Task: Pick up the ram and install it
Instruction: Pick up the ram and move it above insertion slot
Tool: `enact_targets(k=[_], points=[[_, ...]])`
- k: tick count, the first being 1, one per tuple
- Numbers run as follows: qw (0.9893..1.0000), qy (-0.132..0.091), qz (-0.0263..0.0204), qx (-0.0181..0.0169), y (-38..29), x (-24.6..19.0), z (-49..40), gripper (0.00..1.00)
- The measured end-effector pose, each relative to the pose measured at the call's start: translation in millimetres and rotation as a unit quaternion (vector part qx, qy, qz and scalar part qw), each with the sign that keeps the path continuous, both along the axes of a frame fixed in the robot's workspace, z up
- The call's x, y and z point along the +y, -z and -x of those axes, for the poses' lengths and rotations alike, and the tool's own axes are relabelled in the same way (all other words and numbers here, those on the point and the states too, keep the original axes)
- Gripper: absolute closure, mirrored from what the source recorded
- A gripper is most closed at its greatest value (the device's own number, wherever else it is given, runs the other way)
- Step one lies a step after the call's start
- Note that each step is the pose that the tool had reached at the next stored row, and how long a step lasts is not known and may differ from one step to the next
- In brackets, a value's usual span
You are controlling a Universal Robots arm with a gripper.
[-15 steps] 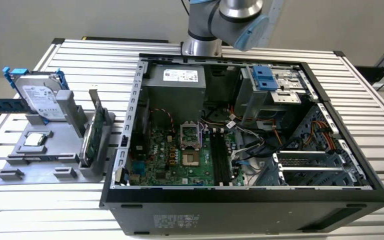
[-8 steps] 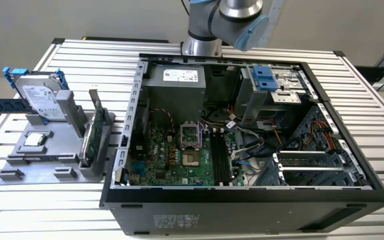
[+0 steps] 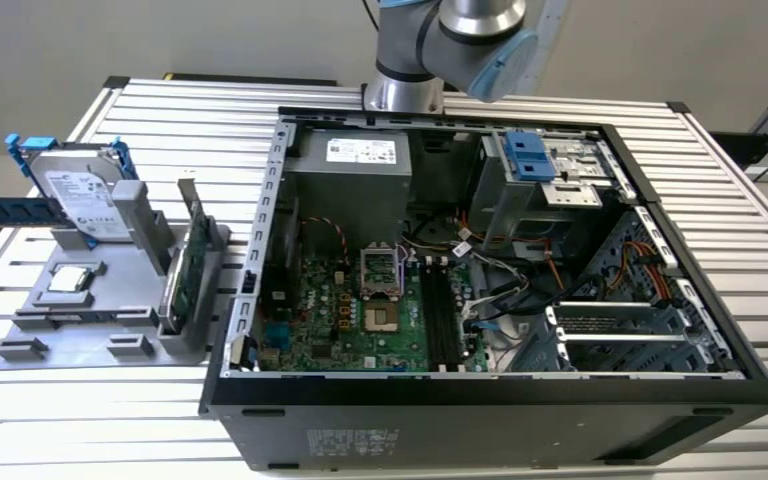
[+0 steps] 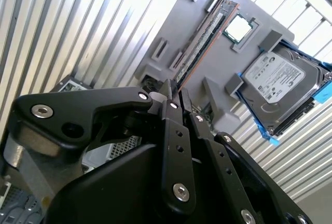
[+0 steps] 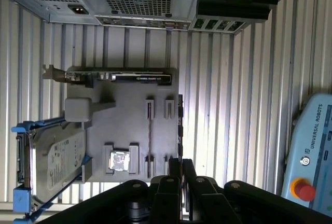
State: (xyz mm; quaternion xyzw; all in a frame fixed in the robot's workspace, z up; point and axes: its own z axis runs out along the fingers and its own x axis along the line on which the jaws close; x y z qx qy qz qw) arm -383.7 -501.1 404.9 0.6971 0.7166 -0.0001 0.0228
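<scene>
Fig. 1. The arm (image 3: pixel 448 45) was positioned above the grey holder beside the open computer case (image 3: pixel 491 405). In the second wrist view, the gripper (image 4: pixel 175 92) was closed to a narrow gap on the ram (image 4: pixel 205 40). The ram was clamped between the fingertips and held above the grey holder (image 4: pixel 176 22), beside 1 processor chip (image 4: pixel 238 27) and 1 hard drive (image 4: pixel 277 86).

Arm (image 3: pixel 458 40) cropped in exterior view, hard drive (image 4: pixel 280 89) cut off in second wrist view
</scene>
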Motion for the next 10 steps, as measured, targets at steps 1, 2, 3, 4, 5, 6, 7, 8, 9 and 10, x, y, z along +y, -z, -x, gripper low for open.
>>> enact_targets(k=[1, 2, 3, 4, 5, 6, 7, 8, 9, 10], points=[[1.0000, 0.000, 0.0000, 0.0000, 0.0, 0.0, -0.3, 1.00], [1.0000, 0.000, 0.0000, 0.0000, 0.0, 0.0, -0.6, 1.00], [1.0000, 0.000, 0.0000, 0.0000, 0.1, 0.0, -0.8, 1.00], [1.0000, 0.000, 0.0000, 0.0000, 0.0, 0.0, -1.1, 1.00], [1.0000, 0.000, 0.0000, 0.0000, 0.0, 0.0, -1.3, 1.00], [1.0000, 0.000, 0.0000, 0.0000, 0.0, 0.0, -1.5, 1.00], [1.0000, 0.000, 0.0000, 0.0000, 0.0, 0.0, -1.7, 1.00], [1.0000, 0.000, 0.0000, 0.0000, 0.1, 0.0, -1.9, 1.00], [1.0000, 0.000, 0.0000, 0.0000, 0.0, 0.0, -3.3, 1.00], [1.0000, 0.000, 0.0000, 0.0000, 0.0, 0.1, -4.6, 1.00]])
